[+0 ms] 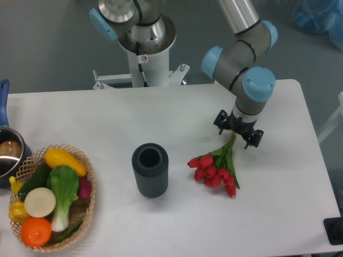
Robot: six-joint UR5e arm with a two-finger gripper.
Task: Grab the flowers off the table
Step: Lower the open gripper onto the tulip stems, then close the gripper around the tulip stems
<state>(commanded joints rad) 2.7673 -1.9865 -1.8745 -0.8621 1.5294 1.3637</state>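
Behind the white desk (107,115) lies a plain grey floor (48,48), evenly lit, without hard shadows. A white pedestal (150,61) stands on it just past the desk's far edge, its flat base plate (140,80) bolted at the corners. In the upper right corner a crumpled blue plastic cover (316,16) lies on the floor (what it wraps cannot be told). A pale upright piece (333,126) shows at the right edge, and a dark object (335,231) sits at the lower right corner.
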